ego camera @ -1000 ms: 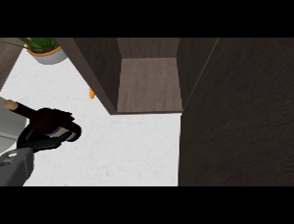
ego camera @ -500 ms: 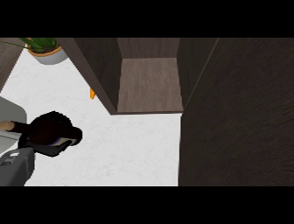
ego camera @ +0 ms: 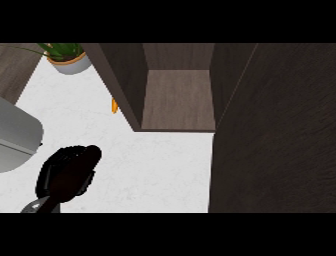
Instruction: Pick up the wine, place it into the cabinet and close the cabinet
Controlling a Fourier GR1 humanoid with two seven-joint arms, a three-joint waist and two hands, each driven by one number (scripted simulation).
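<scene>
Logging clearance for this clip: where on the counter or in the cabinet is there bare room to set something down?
The white counter lies bare between the left hand and the open cabinet door. The cabinet shelf shows nothing on it. Tighter at the left: a grey appliance by the hand, a potted plant at the back, and a small orange item against the cabinet side.

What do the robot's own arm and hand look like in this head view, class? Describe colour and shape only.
Only the left hand shows: a glossy black, rounded shape with ridged black fingers. A small piece of grey forearm joins it at the lower edge. No cables or markings show.
</scene>
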